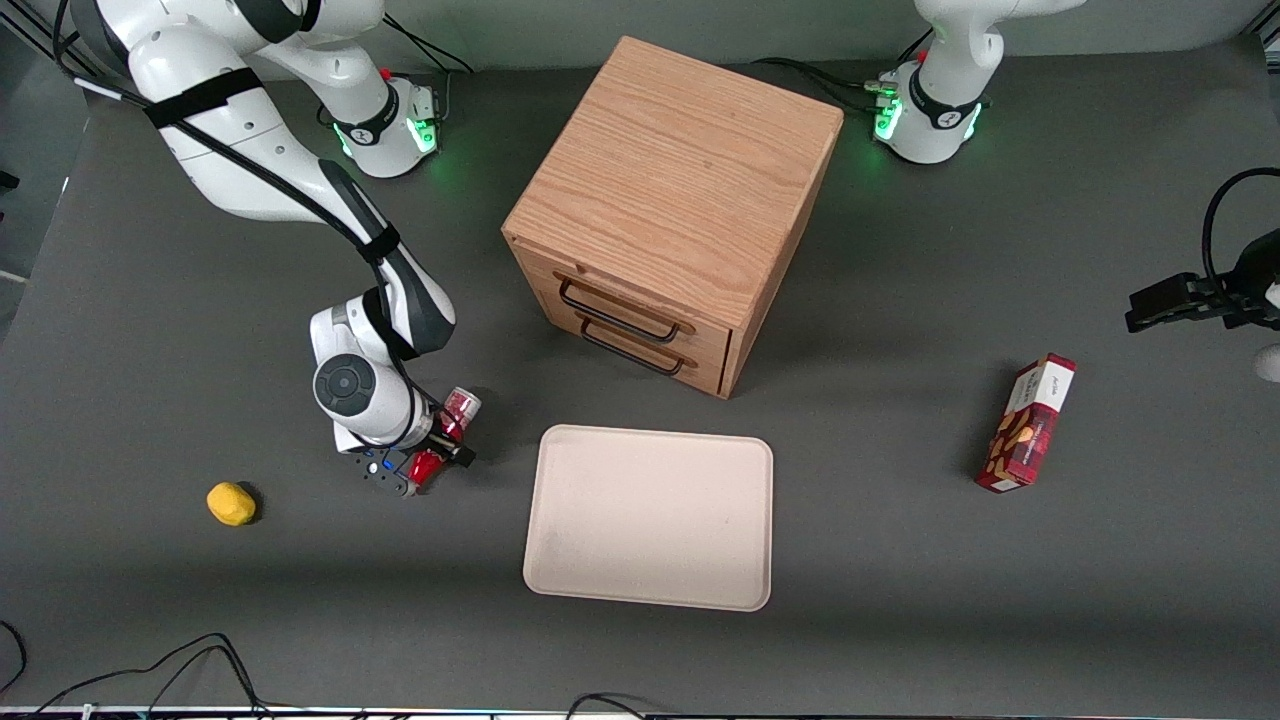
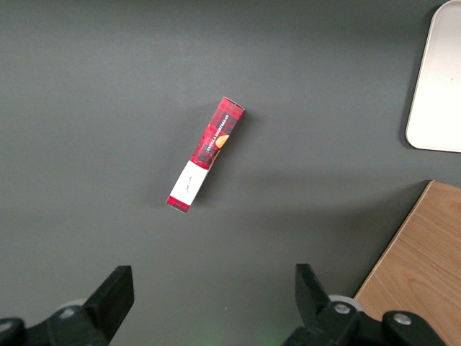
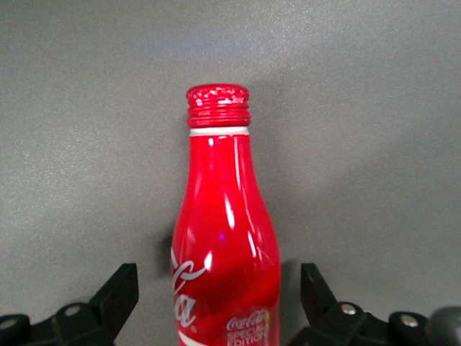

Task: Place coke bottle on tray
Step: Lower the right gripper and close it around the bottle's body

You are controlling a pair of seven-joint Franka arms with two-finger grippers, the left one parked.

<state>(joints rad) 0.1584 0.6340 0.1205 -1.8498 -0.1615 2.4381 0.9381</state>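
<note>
The coke bottle [image 1: 461,404], red with white script, lies on the dark table beside the tray [image 1: 650,515], toward the working arm's end. My right gripper [image 1: 440,445] is lowered over it. In the right wrist view the bottle [image 3: 223,216] fills the space between the two black fingers [image 3: 121,282], with a gap showing on each side of its body, so the gripper [image 3: 220,285] is open around it. Its red cap [image 3: 218,102] points away from the fingers. The pale beige tray holds nothing, and one corner of the tray [image 2: 439,86] shows in the left wrist view.
A wooden cabinet [image 1: 670,200] with two drawers stands farther from the front camera than the tray. A small yellow object [image 1: 231,503] lies near the gripper, toward the working arm's end. A red snack box [image 1: 1030,425] lies toward the parked arm's end.
</note>
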